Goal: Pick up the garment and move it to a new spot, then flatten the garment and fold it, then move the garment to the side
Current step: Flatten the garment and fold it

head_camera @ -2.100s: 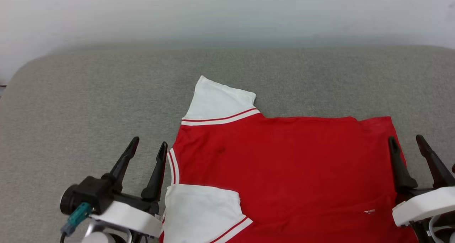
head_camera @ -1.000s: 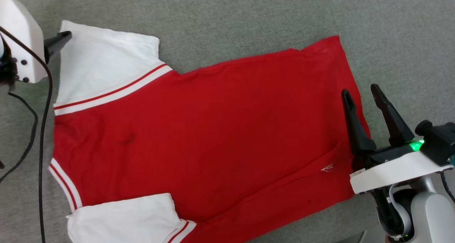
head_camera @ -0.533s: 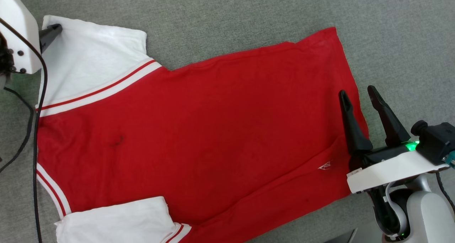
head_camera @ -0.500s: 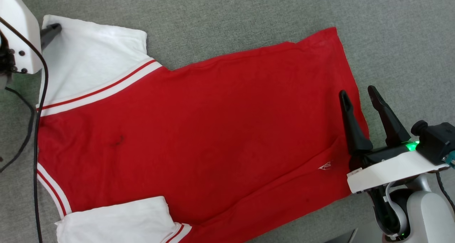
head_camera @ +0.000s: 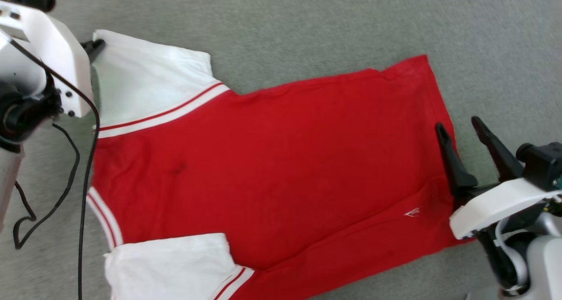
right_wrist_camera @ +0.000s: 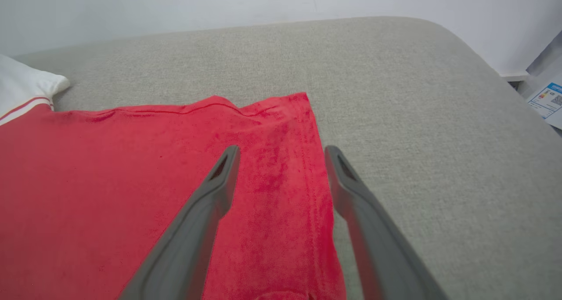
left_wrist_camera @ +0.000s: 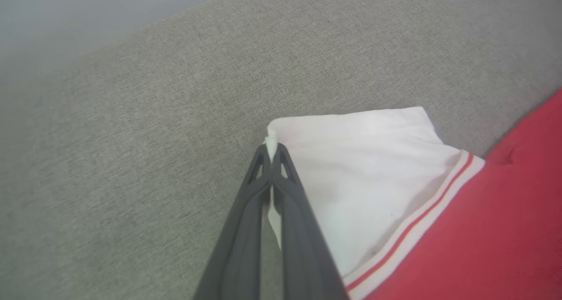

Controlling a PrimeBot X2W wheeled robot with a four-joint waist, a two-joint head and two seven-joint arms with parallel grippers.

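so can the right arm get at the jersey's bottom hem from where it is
Probably yes. The right gripper stands open astride the hem of the garment, one finger over red cloth, one over the grey cushion, with nothing in between.

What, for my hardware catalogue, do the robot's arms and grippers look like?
The left gripper and right gripper each have two long, tapering dark fingers on a black base joined to a white wrist shell. Black cables trail from the left arm; the right forearm is pale grey, with a black knob beside the shell.
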